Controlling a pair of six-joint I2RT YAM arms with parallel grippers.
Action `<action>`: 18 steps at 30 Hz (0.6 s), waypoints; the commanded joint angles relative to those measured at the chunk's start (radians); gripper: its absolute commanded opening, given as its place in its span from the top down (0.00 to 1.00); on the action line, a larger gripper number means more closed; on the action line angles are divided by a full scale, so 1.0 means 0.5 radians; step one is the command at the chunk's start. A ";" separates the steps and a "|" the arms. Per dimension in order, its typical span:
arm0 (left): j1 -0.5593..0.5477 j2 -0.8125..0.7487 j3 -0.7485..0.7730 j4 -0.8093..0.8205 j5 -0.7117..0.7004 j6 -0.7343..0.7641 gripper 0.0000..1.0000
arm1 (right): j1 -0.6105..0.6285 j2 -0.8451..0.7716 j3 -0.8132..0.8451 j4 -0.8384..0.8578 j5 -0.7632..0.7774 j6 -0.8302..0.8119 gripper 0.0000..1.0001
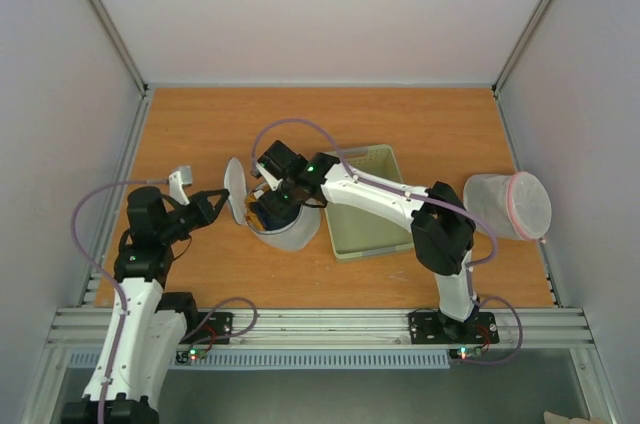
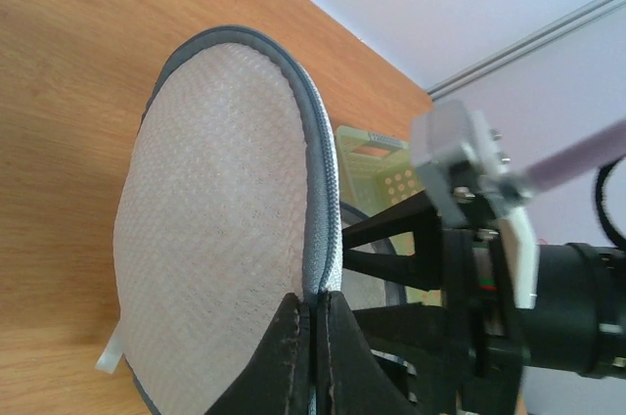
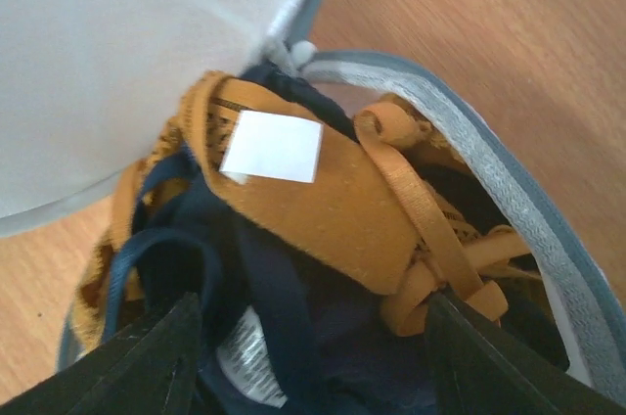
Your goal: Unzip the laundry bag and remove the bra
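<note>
The laundry bag lies open on the table left of the tray, its round white mesh lid standing up. My left gripper is shut on the grey zip band of that lid; the mesh lid fills the left wrist view. My right gripper is open, its fingers down in the bag on either side of the bra. The bra is mustard-orange with dark navy parts, thin straps and a white label, bundled inside the bag's grey rim.
A pale green plastic tray stands right of the bag, partly under the right arm; it also shows in the left wrist view. A translucent round bag with a pink rim lies at the far right. Metal frame rails border the table.
</note>
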 commanded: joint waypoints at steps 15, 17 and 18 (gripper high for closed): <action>0.012 -0.073 -0.038 0.174 0.044 0.005 0.99 | 0.016 0.103 0.035 -0.150 -0.172 0.047 0.66; 0.012 -0.073 -0.041 0.176 0.045 0.008 0.99 | 0.016 0.088 0.054 -0.144 -0.188 0.048 0.82; 0.011 -0.075 -0.043 0.176 0.041 0.010 0.99 | 0.016 0.073 0.065 -0.142 -0.179 0.047 0.91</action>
